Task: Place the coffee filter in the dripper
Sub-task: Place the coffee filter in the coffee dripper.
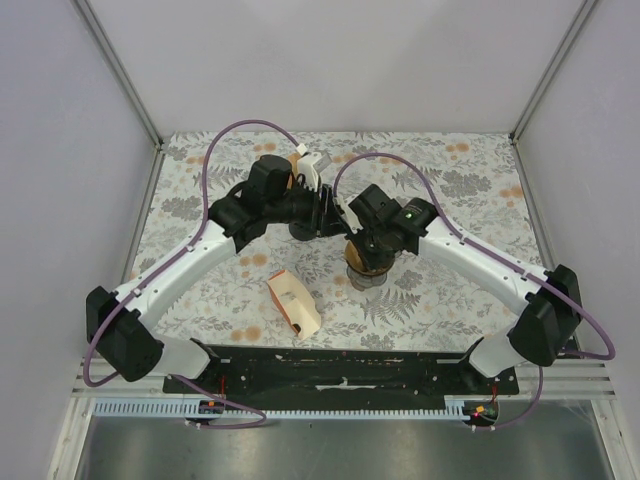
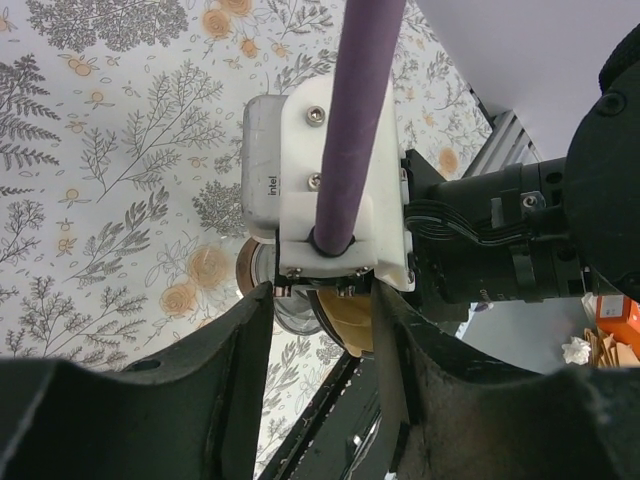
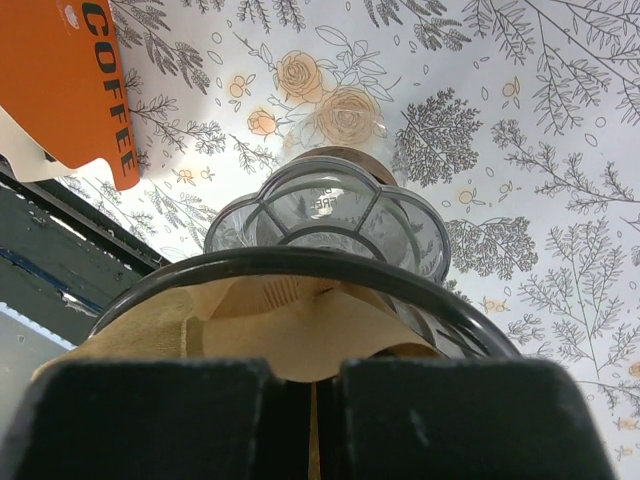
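The clear glass dripper [image 1: 368, 268] with a black rim stands at the table's middle; it also shows in the right wrist view [image 3: 325, 205]. A brown paper coffee filter [image 3: 300, 330] lies inside the rim, its edge pinched between my right gripper's fingers. My right gripper [image 3: 305, 385] is directly above the dripper [image 1: 368, 246] and shut on the filter. My left gripper [image 2: 320, 300] is open and empty, hovering just left of the right wrist [image 1: 325, 212]. Between its fingers I see the right wrist's white camera mount [image 2: 340, 190], with the filter [image 2: 352, 322] and dripper glass [image 2: 290, 312] below.
An orange and white coffee filter box [image 1: 293, 302] lies on the floral table left of the dripper and near its front edge; it also shows in the right wrist view [image 3: 75, 90]. A dark thing with an orange-brown upper part stands at the back. A black rail [image 1: 340, 372] runs along the near edge.
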You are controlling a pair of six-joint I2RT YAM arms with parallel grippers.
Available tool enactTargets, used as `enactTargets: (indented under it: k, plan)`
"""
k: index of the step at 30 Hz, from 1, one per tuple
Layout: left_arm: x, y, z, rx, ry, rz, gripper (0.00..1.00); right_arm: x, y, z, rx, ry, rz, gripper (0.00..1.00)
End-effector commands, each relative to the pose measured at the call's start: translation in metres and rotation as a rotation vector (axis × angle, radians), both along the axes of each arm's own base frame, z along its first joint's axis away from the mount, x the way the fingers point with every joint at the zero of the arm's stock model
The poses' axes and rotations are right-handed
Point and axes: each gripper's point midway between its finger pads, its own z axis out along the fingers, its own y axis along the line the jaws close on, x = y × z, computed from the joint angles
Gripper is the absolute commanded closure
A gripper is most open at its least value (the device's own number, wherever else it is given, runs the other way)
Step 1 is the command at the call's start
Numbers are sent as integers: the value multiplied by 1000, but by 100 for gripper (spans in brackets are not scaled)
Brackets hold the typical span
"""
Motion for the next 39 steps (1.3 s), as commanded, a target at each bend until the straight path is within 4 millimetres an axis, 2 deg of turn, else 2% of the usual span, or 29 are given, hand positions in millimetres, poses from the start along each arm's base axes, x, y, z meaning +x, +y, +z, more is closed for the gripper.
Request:
enactTargets:
  k: [1,6,9,13,21,23,33,35,39]
  plan:
    - [-25,-6,-15,21,79,-57,51,18,28,57,205,-148,-6,100]
    - [-14,1,-1,20,47,-17,52,19,23,69,215,-187,-16,100]
    - [-6,7,8,27,6,13,51,20,17,63,182,-186,-22,100]
    - [-4,12,12,25,-2,28,51,22,13,62,168,-185,-31,100]
    - [-1,16,13,26,-13,42,51,21,13,95,232,-243,-17,99]
    - [0,16,15,25,-18,41,50,19,12,98,236,-245,-18,97]
    - [2,18,16,26,-32,43,49,19,7,90,209,-236,-27,97]
    - [4,20,20,27,-44,43,49,14,11,99,236,-245,20,97]
    - [11,27,36,38,-114,50,48,9,14,132,281,-330,95,92]
